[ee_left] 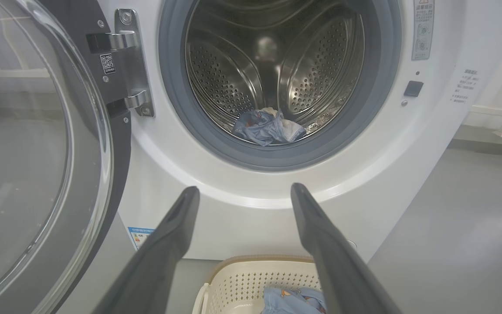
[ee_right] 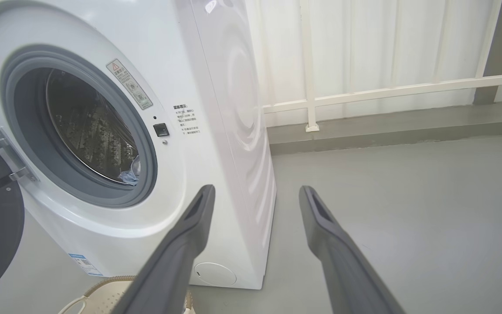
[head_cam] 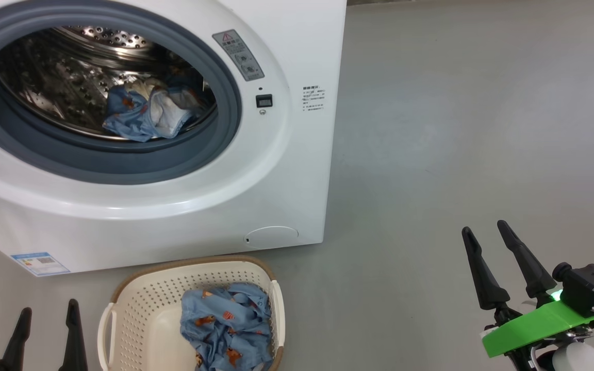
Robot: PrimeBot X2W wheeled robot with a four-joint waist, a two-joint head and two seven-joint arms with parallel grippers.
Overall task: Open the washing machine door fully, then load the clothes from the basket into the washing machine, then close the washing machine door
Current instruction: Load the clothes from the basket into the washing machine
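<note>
light was bright, even, diffuse | shadows lay faint on the floor (head_cam: 457,129) | glare sat on the steel drum (ee_left: 266,44) and the washing machine door (ee_left: 24,152) | focus was sharp | wrist views bowed at edges

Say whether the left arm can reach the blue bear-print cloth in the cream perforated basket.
Likely yes: the left gripper stands open beside the cream perforated basket, and the blue bear-print cloth lies uncovered inside.
</note>
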